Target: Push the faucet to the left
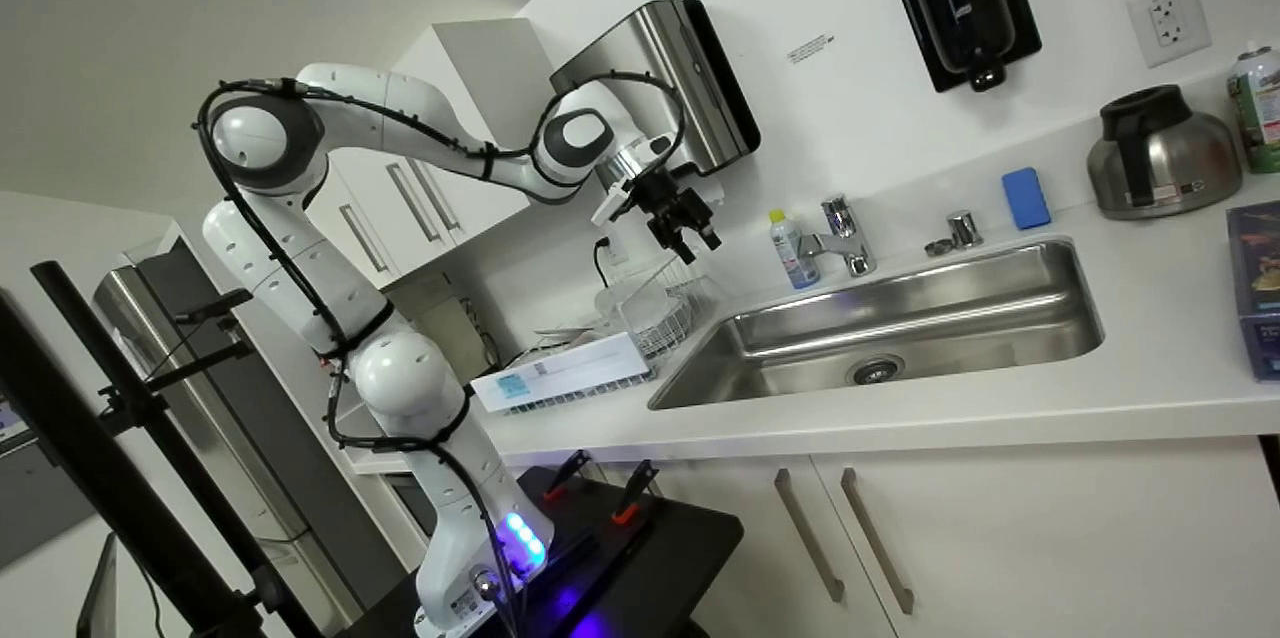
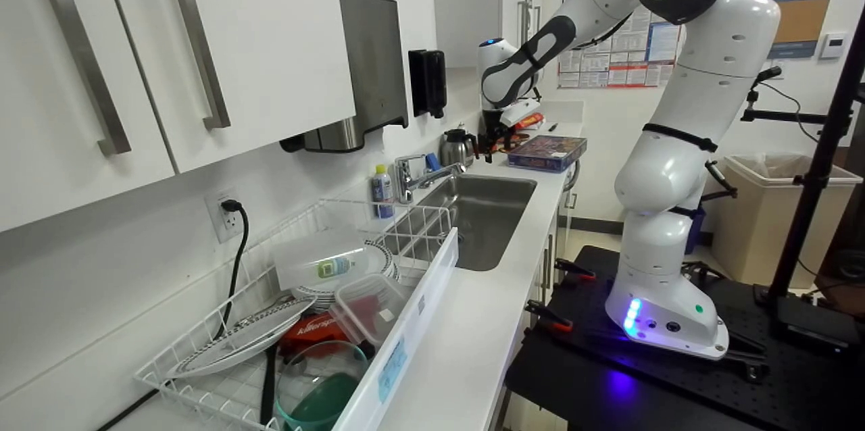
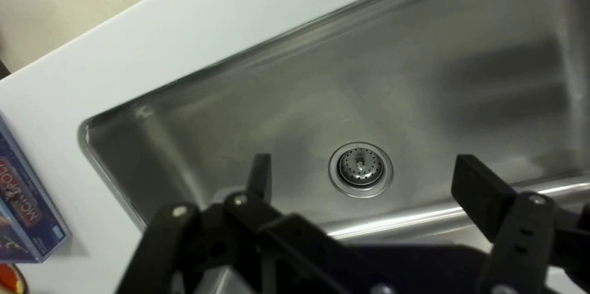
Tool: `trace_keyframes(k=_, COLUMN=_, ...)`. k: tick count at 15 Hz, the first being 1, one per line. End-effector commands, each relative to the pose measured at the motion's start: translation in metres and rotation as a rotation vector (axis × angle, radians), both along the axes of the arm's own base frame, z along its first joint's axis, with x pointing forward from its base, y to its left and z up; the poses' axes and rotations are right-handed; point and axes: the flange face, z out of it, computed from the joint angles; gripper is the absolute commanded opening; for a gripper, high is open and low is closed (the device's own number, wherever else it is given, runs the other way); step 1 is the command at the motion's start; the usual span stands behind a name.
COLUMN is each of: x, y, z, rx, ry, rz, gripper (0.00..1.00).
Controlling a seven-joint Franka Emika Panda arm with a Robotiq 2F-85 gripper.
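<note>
The chrome faucet (image 1: 845, 236) stands upright behind the steel basin (image 1: 1075, 303). In an exterior view, the faucet (image 2: 405, 178) has its spout reaching out toward the basin. My gripper (image 1: 702, 248) is up in the air, left of and about level with the faucet's top in that picture. In an exterior view, my gripper (image 2: 488, 150) appears right of the faucet, near the basin's far end. In the wrist view my gripper (image 3: 362, 169) is open and empty, with the basin and drain (image 3: 361, 169) below. The faucet cannot be clearly made out there.
A spray bottle (image 1: 793, 250) stands close beside the faucet. A stubby chrome fitting (image 1: 963, 228), a blue sponge (image 1: 1026, 198) and a steel pot (image 1: 1160, 158) are along the wall. A filled dish rack (image 2: 203, 384) and a game box (image 2: 547, 153) flank the sink.
</note>
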Motion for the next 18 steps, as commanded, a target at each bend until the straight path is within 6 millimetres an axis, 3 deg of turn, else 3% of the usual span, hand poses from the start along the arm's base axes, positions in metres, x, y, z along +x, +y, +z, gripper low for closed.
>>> trace_keyframes(k=1, x=0.027, y=-0.028, z=0.003, rx=-0.015, ry=-0.072, rz=-0.041, gripper=1.00)
trace_keyframes(k=6, x=0.091, y=-0.075, z=0.001, rx=-0.081, ry=-0.132, rz=-0.050, gripper=1.00)
trace_keyframes(k=11, x=0.154, y=-0.105, z=-0.017, rx=-0.116, ry=-0.102, rz=0.010, gripper=1.00)
trace_keyframes(k=12, x=0.163, y=-0.111, z=-0.020, rx=-0.119, ry=-0.094, rz=0.005, gripper=0.75)
trace_keyframes(k=13, x=0.171, y=-0.116, z=-0.023, rx=-0.121, ry=-0.083, rz=0.007, gripper=0.74)
trace_keyframes(k=18, x=0.194, y=-0.143, z=-0.040, rx=-0.126, ry=-0.010, rz=-0.036, gripper=0.34)
